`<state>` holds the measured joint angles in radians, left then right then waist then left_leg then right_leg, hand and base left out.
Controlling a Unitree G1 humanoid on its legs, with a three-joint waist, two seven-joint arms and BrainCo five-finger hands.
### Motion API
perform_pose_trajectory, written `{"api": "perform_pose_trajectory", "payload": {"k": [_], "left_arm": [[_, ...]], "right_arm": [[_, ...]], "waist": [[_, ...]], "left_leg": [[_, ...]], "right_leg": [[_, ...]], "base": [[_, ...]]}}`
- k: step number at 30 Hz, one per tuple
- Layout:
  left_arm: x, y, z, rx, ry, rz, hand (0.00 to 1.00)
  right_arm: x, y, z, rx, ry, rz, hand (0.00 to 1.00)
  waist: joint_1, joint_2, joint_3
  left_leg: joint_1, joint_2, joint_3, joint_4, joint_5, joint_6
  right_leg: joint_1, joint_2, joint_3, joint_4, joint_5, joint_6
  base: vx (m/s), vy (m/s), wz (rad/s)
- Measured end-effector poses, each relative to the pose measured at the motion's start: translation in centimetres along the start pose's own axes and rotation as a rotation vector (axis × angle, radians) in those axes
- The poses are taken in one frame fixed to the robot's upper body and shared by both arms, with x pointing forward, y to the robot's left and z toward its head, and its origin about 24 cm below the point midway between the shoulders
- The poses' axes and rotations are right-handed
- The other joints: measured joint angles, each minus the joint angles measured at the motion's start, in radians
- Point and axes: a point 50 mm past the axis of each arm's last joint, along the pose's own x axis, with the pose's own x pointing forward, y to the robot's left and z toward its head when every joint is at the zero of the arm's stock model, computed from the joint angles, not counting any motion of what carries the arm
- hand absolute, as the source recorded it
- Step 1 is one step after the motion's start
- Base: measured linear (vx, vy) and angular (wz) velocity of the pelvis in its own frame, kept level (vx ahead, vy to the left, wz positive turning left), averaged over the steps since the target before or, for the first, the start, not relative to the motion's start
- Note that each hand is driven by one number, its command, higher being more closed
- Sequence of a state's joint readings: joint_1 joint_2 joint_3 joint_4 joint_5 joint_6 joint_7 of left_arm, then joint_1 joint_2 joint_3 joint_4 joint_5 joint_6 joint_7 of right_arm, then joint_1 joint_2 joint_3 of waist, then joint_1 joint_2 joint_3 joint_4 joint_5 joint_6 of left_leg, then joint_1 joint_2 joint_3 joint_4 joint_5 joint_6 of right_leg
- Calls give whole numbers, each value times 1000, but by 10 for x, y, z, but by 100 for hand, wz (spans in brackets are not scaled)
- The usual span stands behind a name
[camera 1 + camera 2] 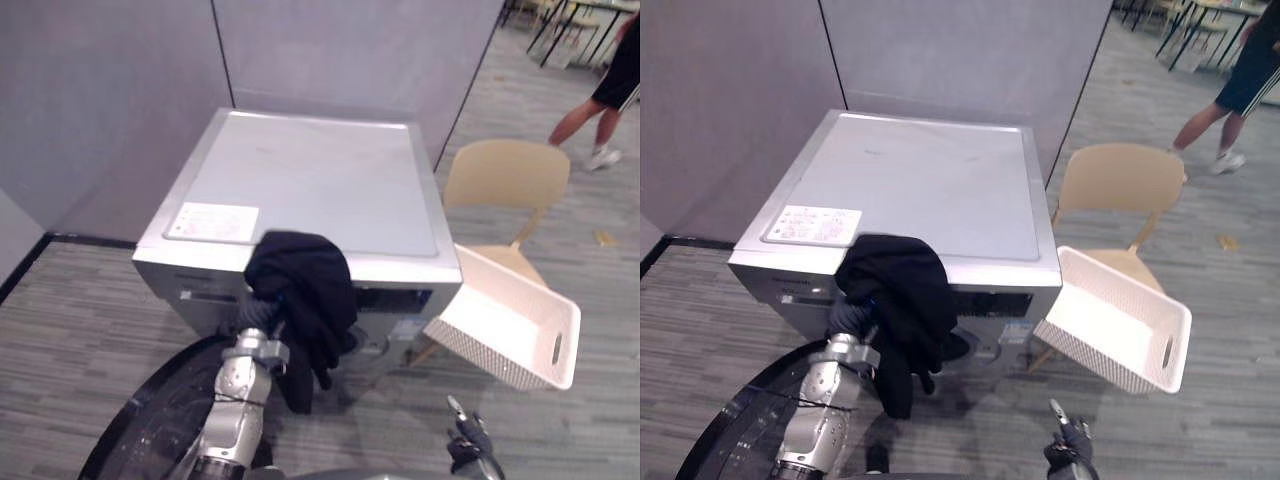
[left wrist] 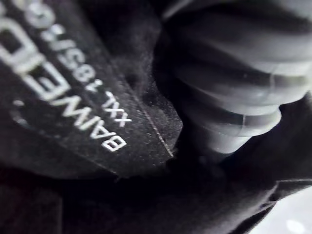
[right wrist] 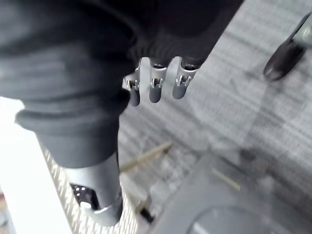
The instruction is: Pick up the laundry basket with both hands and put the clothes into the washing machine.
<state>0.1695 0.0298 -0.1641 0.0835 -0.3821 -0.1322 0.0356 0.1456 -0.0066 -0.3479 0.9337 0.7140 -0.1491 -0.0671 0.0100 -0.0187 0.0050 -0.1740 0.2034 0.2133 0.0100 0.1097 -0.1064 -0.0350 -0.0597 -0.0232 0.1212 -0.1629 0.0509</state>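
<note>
A black garment (image 1: 305,290) hangs over my left hand (image 1: 256,314), raised in front of the silver washing machine (image 1: 310,180), just below its top edge. The cloth covers that hand's fingers; the left wrist view has the garment's label (image 2: 73,97) right against the ribbed cover. The machine's round door (image 1: 150,430) stands open at lower left. The white mesh laundry basket (image 1: 480,350) rests tilted on a beige chair (image 1: 505,175) to the right of the machine and looks empty. My right hand (image 1: 468,438) is lower than my left, with relaxed fingers (image 3: 153,90) holding nothing.
Grey partition walls (image 1: 120,90) stand behind and left of the machine. A person (image 1: 610,90) walks at the far right. Tables and chairs (image 1: 560,25) are in the far background. Grey carpet floor lies in front of the machine.
</note>
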Motion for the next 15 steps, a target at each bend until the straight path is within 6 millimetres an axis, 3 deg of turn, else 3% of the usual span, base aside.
{"api": "perform_pose_trajectory", "payload": {"k": [2,4,9,15], "left_arm": [[-13,-4,-16,-19,74,-10,100],[-18,-7,-12,-30,62,-21,100],[-16,-16,15,-32,-49,-83,100],[-17,-20,16,-39,-58,-108,100]], "right_arm": [[-6,-24,-14,3,53,-76,0],[-14,-37,-32,9,122,-121,0],[-17,-36,-40,-26,154,-113,0],[-20,-40,-46,-12,168,-128,0]], "waist": [[5,11,20],[7,3,49],[6,-11,43],[3,-18,10]], "left_leg": [[2,7,-6,33,-2,0],[-1,13,-22,86,-37,-5],[-28,0,-19,74,-44,-11],[-19,-33,-9,1,-7,-2]], "right_leg": [[11,7,-4,22,-8,-3],[2,6,-2,84,-46,-7],[-58,-21,2,136,-66,2],[-60,-38,0,98,-42,33]], "base": [[-141,-24,11],[-167,20,13],[-102,43,3],[23,31,3]]}}
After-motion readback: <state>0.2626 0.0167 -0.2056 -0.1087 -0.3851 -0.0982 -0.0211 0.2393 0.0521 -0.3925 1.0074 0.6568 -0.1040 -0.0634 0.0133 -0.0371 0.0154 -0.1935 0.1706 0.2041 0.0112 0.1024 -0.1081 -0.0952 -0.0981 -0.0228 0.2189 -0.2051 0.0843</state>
